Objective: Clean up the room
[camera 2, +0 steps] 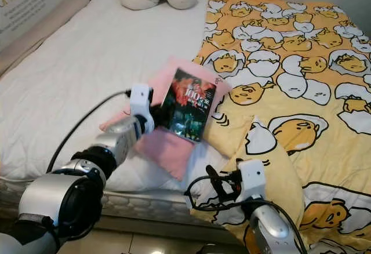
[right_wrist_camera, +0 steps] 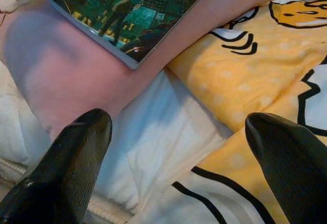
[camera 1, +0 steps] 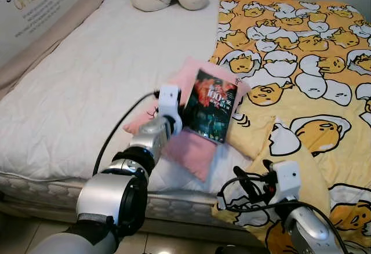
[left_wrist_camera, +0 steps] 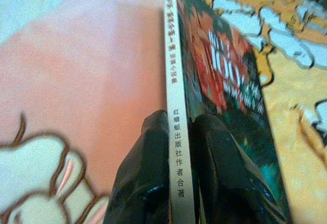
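Left tool (left_wrist_camera: 176, 178) clamped on book (camera 1: 210, 105) spine, over pink pillow (camera 1: 188, 149); right tool (right_wrist_camera: 179, 162) spread apart near bed (camera 1: 87, 80) edge.

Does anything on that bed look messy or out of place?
Yes. A book sits tilted on a pink pillow, pinched by the left gripper. The yellow duvet is rumpled, covering half the mattress.

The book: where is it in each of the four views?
Left eye: book at centre, on the pink pillow.
Right eye: centre, same pillow.
Left wrist: spine between the left gripper's fingers.
Right wrist: its corner at the top.
Shared landmark: pink pillow.
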`<state>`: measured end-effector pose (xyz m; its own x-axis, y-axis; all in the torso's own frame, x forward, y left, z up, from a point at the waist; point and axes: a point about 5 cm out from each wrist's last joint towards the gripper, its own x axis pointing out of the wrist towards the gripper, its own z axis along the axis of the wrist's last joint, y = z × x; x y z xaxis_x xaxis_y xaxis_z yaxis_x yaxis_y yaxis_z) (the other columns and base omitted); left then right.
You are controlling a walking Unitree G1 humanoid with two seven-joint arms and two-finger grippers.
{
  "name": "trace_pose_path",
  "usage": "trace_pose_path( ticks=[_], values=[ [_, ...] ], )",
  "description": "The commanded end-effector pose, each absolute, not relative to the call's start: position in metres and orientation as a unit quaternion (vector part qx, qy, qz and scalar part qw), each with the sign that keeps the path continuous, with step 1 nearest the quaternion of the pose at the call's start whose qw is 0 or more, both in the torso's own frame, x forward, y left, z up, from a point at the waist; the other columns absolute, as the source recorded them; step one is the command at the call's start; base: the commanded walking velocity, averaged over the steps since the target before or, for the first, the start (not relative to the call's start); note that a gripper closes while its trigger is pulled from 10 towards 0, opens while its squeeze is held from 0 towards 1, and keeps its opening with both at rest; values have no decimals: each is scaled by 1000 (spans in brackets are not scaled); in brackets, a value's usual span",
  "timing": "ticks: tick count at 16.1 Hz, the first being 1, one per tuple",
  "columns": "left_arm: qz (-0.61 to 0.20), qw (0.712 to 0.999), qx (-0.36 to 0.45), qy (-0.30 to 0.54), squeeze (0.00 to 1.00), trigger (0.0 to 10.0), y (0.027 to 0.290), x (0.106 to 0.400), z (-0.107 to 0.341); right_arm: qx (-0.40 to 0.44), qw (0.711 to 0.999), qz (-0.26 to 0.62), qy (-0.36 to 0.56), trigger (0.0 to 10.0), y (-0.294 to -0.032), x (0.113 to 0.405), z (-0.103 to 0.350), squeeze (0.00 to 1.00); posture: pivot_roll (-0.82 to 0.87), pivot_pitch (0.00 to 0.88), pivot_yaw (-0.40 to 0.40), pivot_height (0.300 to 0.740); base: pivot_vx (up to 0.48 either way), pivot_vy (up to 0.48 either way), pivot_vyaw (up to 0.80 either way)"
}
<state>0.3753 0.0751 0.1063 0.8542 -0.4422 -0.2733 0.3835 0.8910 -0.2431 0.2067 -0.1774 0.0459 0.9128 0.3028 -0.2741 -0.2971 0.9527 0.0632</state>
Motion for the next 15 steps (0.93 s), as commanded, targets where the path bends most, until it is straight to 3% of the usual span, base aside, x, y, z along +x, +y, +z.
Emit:
trace_pose_path(
  ticks=[1, 3, 7, 9, 10, 11, 15],
  values=[
    [-216, 962, -101, 131, 0, 0, 79, 384, 124, 7, 977, 159, 143, 10000, -175, 209, 45, 0, -244, 0, 45, 740, 0, 0, 0],
    [-204, 967, -118, 99, 0, 0, 88, 390, 138, 7, 976, 164, 142, 10000, -172, 213, 45, 0, -227, 0, 42, 740, 0, 0, 0],
    [-151, 984, -94, 13, 0, 0, 133, 396, 158, 6, 986, 138, 95, 10000, -176, 227, 59, 0, -206, 0, 47, 740, 0, 0, 0],
    [-127, 984, -119, -27, 0, 0, 147, 395, 166, 6, 989, 126, 79, 10000, -178, 235, 65, 0, -183, 0, 49, 740, 0, 0, 0],
    [-123, 986, -92, -61, 0, 3608, 148, 392, 175, 8, 990, 122, 70, 10000, -176, 240, 68, 0, -164, 0, 45, 740, 0, 0, 0],
    [-120, 988, -50, -85, 0, 10000, 146, 390, 182, 10, 991, 120, 62, 10000, -174, 244, 70, 0, -154, 0, 42, 740, 0, 0, 0],
    [-153, 985, -4, -81, 0, 10000, 134, 388, 177, 8, 996, 87, 20, 10000, -172, 261, 82, 0, -120, 0, 40, 740, 0, 355, 0]
  ],
)
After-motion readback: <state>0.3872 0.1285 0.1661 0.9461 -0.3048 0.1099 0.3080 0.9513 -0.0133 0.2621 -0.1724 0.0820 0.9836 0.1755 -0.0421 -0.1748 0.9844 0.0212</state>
